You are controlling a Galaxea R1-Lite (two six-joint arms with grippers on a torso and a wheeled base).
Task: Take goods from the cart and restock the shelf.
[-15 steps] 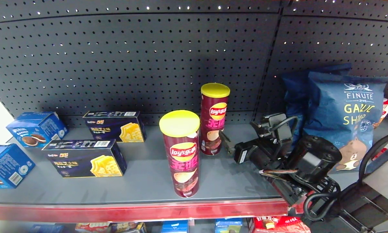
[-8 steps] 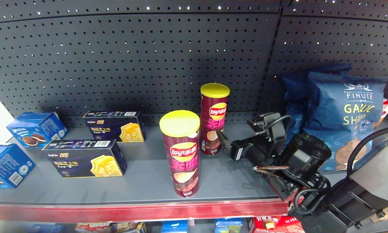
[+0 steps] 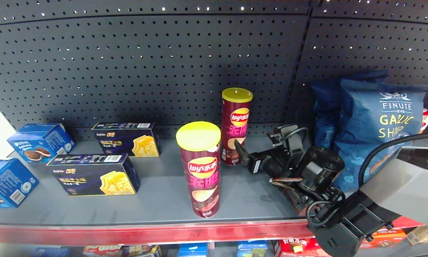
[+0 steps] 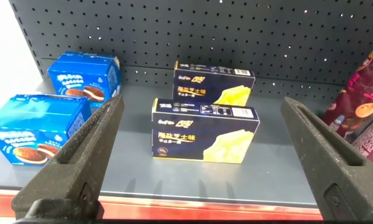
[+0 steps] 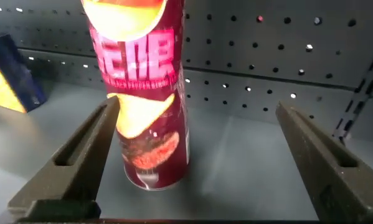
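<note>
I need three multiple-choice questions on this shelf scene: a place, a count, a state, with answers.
1. Where is the right gripper? A. beside the lower part of the rear chip can; B. above the cookie boxes; C. on the cracker boxes.
2. How many yellow-lidded chip cans stand on the shelf? A. one; B. two; C. four.
3. What is the right gripper's state? A. shut on a can; B. shut on a box; C. open.
Answers: 1 A, it sits low beside that can; 2 B, the rear one and the front chip can; 3 C, its fingers stand wide apart.
</note>
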